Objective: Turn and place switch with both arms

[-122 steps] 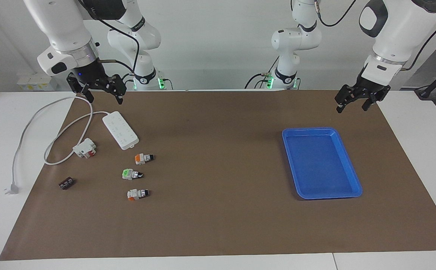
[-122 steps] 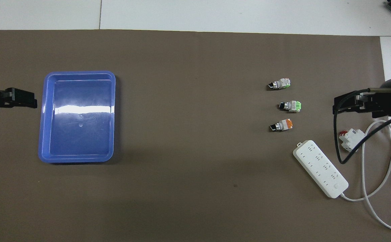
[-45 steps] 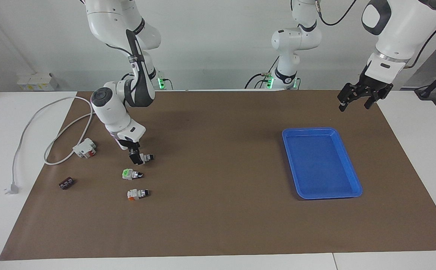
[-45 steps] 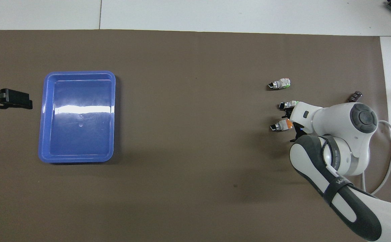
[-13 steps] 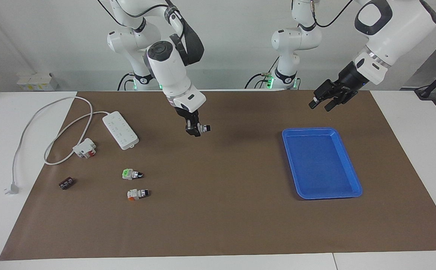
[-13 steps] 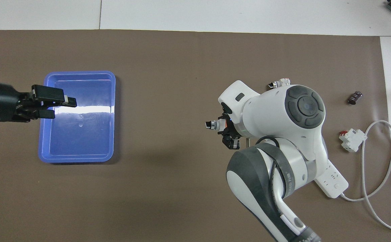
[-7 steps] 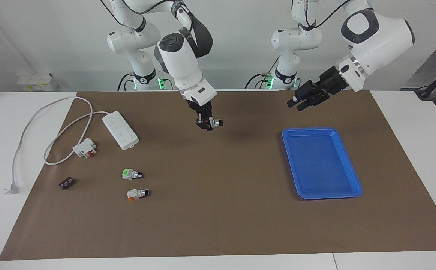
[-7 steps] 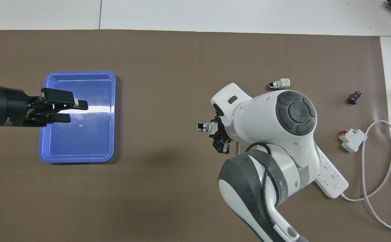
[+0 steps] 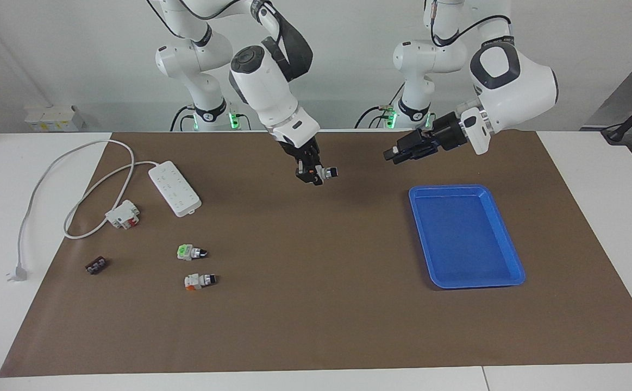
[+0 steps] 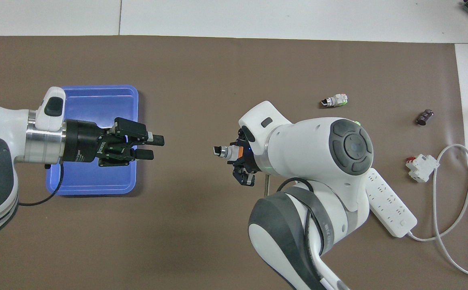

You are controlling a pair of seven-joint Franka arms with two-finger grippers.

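I am seeing right gripper (image 9: 314,175) (image 10: 238,158) up over middle of brown mat (image 9: 316,304), pinching switch (image 9: 326,172) (image 10: 226,152), black knob sticking out toward left gripper (image 9: 397,153) (image 10: 149,146). Left gripper is hanging in air over mat beside blue tray (image 9: 503,271) (image 10: 93,187), fingers parted, holding nothing, gap between it and switch. I am counting two arms, one tray, two more switches lying on mat: green one (image 9: 190,252), white one (image 9: 199,281) (image 10: 334,100). One white power strip (image 9: 174,188) (image 10: 390,209).

Glossy plastic tray (image 10: 134,121), matt mat (image 10: 225,68)
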